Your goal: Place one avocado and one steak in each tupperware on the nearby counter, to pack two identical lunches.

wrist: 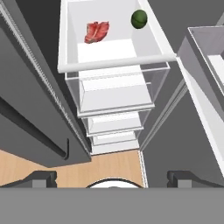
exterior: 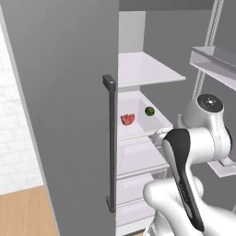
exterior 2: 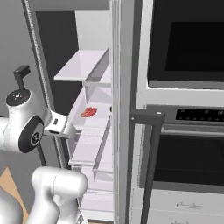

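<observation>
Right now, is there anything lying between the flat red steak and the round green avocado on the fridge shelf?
No. The white shelf is bare between the flat red steak and the round green avocado; the hand view shows this.

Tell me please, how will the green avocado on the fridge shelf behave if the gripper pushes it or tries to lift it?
The avocado looks round and smooth, so a push would probably roll it, perhaps toward the steak beside it. It seems small and firm, so the open gripper could likely close around it, though its curved skin may slip between the fingers.
</observation>
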